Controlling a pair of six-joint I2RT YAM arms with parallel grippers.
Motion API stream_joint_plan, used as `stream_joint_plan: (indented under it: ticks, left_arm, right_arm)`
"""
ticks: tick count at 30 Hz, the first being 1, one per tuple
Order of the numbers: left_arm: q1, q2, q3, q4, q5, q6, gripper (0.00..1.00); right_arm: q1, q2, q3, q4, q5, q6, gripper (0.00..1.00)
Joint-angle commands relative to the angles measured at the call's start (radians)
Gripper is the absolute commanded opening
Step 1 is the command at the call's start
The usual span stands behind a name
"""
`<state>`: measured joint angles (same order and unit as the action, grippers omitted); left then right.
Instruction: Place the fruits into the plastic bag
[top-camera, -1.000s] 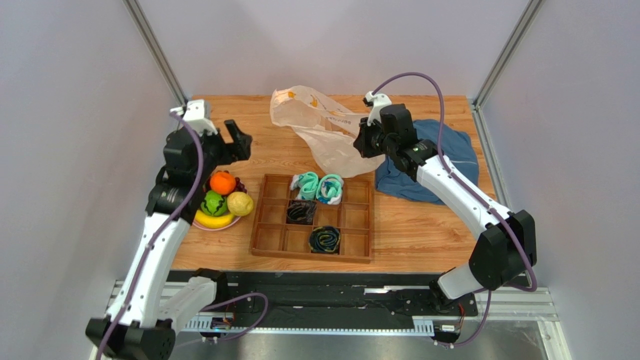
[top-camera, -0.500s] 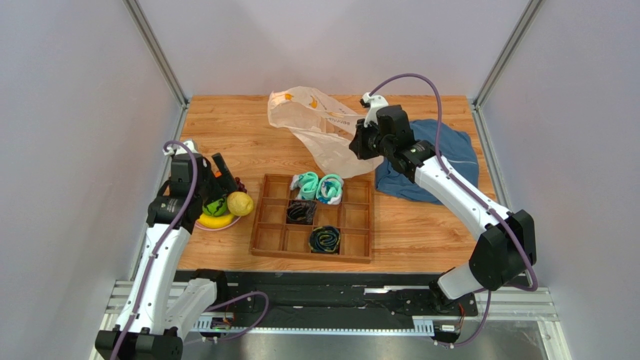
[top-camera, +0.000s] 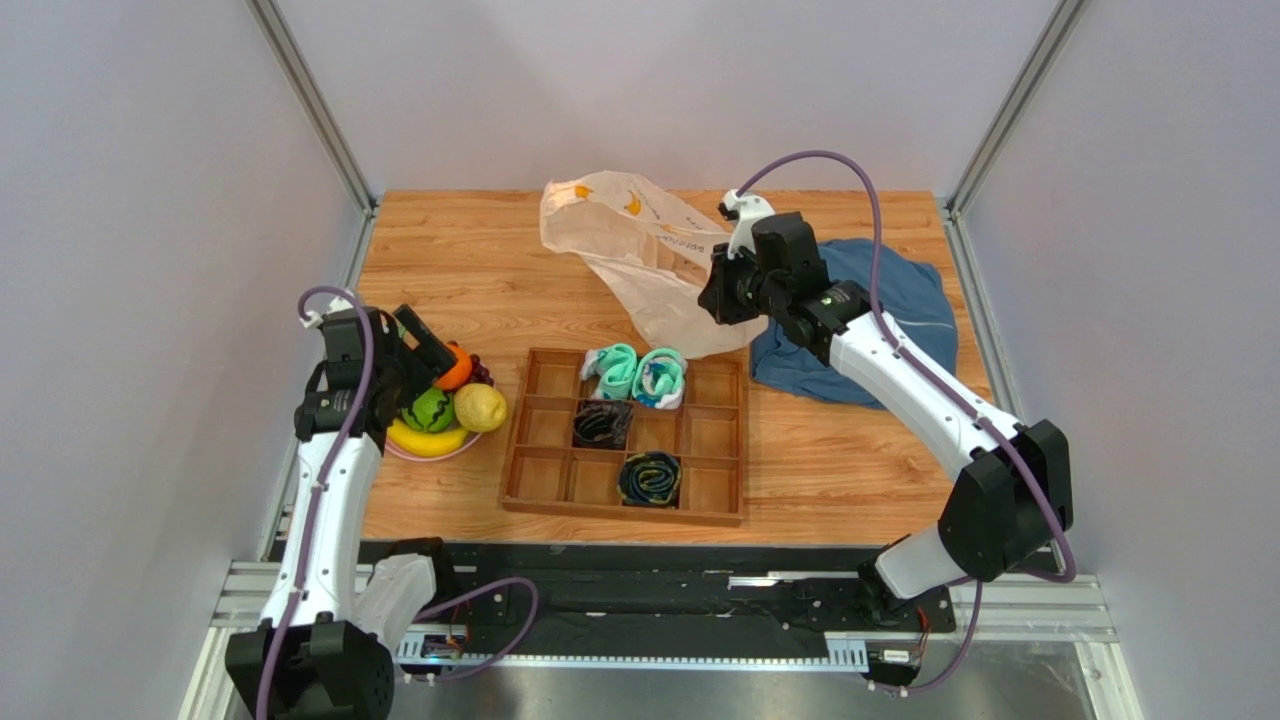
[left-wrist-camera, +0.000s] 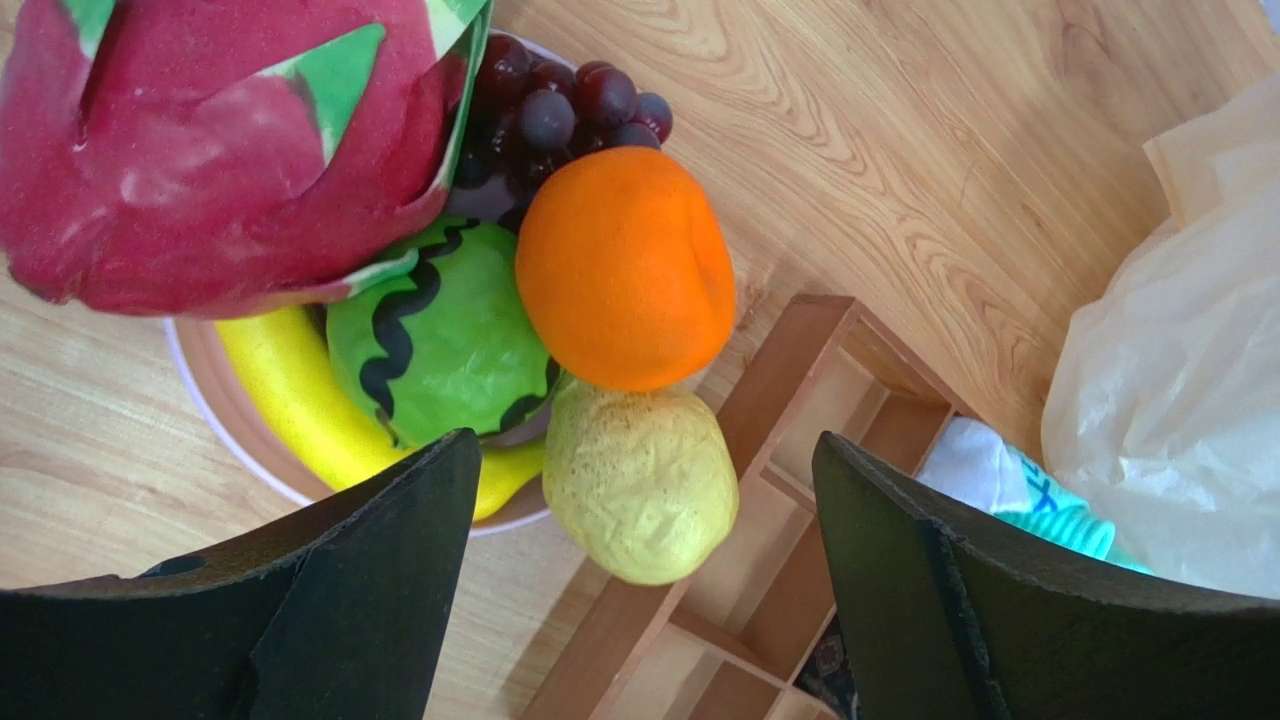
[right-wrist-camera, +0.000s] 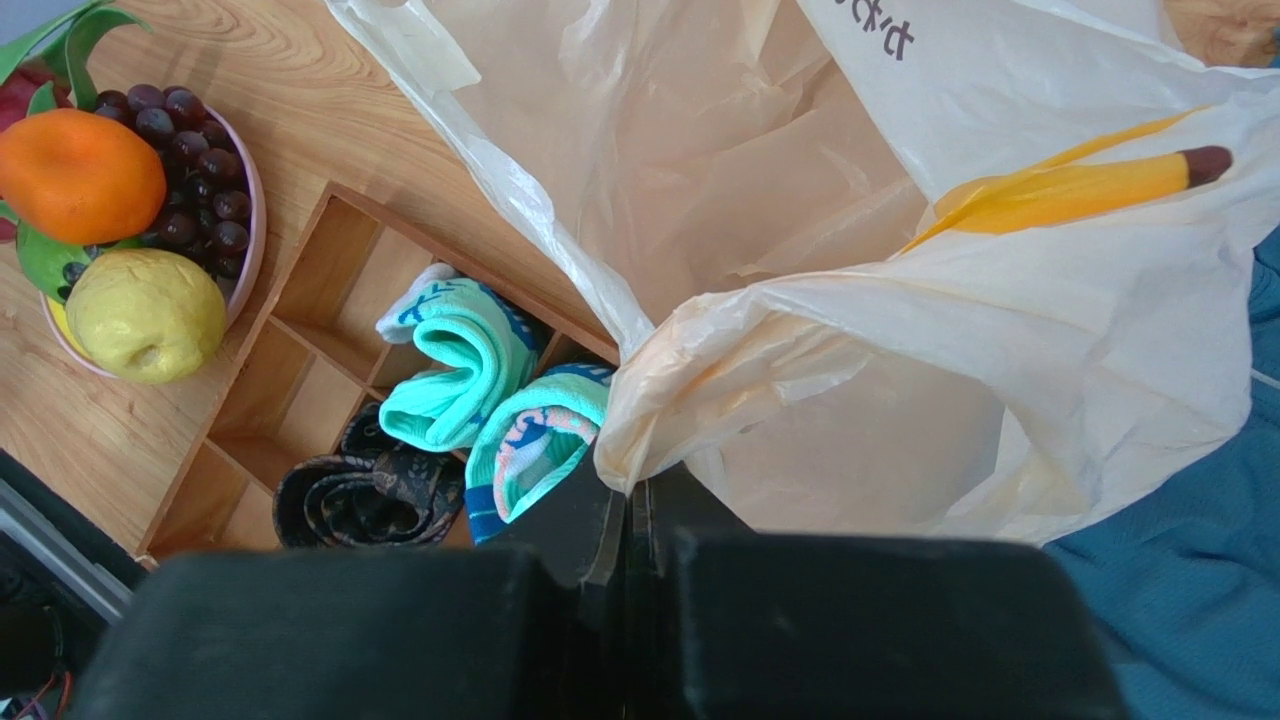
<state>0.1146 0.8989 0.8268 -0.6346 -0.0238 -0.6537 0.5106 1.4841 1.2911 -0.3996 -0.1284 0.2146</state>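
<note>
Left wrist: orange (left-wrist-camera: 624, 267), melon (left-wrist-camera: 436, 338), banana (left-wrist-camera: 293, 393), grapes (left-wrist-camera: 568, 102) in bowl (left-wrist-camera: 233, 428)

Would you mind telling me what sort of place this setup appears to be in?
Probably a robotics lab test cell, not a home: a wooden table boxed in by plain grey panels on metal posts, with staged toy fruits.

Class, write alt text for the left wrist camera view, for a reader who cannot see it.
The open left gripper hangs above a plate piled with toy fruit: lemon, orange, striped melon, banana, dragon fruit and grapes. A wooden tray and the plastic bag show at right.
</note>
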Motion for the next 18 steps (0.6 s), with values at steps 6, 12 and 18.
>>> stream_joint_plan:
  ticks: [6,12,18]
  left_arm:
    - [0.060,0.112,0.032,0.119,0.068,0.009,0.82]
    - [0.069,0.170,0.023,0.153,0.070,0.023,0.79]
    - [0.073,0.193,0.012,0.156,0.053,0.025,0.79]
  right_arm:
    - [0.009,-0.019,0.060,0.005,-0.010,-0.007,0.01]
    - [0.009,-0.001,0.079,0.002,-0.014,-0.017,0.01]
    - [0.008,0.002,0.085,-0.004,-0.020,-0.014,0.01]
